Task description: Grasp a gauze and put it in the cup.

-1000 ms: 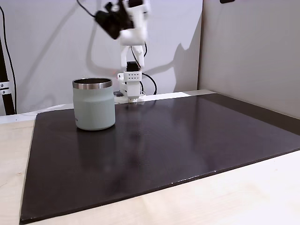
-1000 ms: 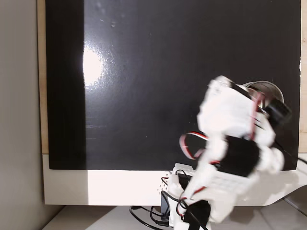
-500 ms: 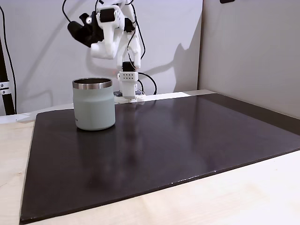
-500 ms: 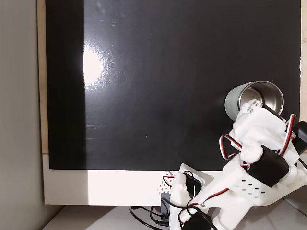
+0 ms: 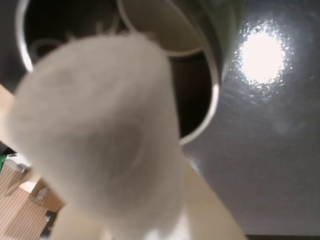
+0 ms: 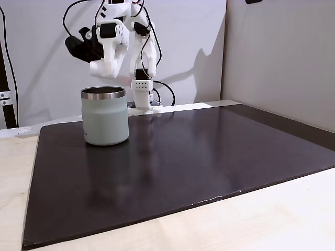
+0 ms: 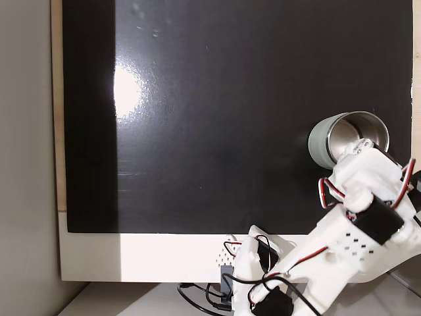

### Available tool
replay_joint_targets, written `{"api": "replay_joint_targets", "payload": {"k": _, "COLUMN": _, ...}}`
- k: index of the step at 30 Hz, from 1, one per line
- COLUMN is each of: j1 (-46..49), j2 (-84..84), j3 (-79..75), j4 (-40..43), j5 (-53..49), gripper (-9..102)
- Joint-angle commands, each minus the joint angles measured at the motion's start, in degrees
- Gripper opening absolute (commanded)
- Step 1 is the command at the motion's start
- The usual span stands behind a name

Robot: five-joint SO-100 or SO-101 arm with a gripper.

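- wrist view, nearest the lens: the gauze (image 5: 100,135) is a blurred white roll, carried end-on; a pale gripper (image 5: 165,220) finger runs beneath it, so the gripper reads as clamped on the roll.
- just past the roll: the open mouth of the cup (image 5: 212,100), steel rim and dark inside. roll hangs above and partly across the opening, apart from the rim; judged lined up for a drop.
- a fixed view from the side: gripper (image 6: 102,70) hovers above the cup (image 6: 104,116), nose pointing down, held high, likely to clear the rim.
- cup stands upright on the dark mat (image 6: 183,167), which covers the desk (image 6: 13,198).
- a fixed view from above: arm (image 7: 365,217) overlaps the near rim of the cup (image 7: 348,135).
- release not yet done.
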Motion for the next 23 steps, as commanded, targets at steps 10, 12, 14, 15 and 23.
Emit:
{"api": "replay_joint_targets", "payload": {"k": 10, "j1": 0.5, "j2": 0.6, "j3": 1.2, "j4": -2.1, "j5": 1.4, "gripper": 31}}
{"api": "replay_joint_targets", "payload": {"k": 12, "j1": 0.7, "j2": 1.1, "j3": 1.3, "j4": -2.5, "j5": 2.3, "gripper": 38}}
{"api": "replay_joint_targets", "payload": {"k": 14, "j1": 0.7, "j2": 1.1, "j3": 1.3, "j4": -2.5, "j5": 2.4, "gripper": 39}}
{"api": "replay_joint_targets", "payload": {"k": 15, "j1": 0.7, "j2": 1.1, "j3": 1.3, "j4": -2.5, "j5": 2.4, "gripper": 39}}
{"api": "replay_joint_targets", "payload": {"k": 23, "j1": 0.7, "j2": 1.2, "j3": 1.6, "j4": -2.1, "j5": 2.4, "gripper": 39}}
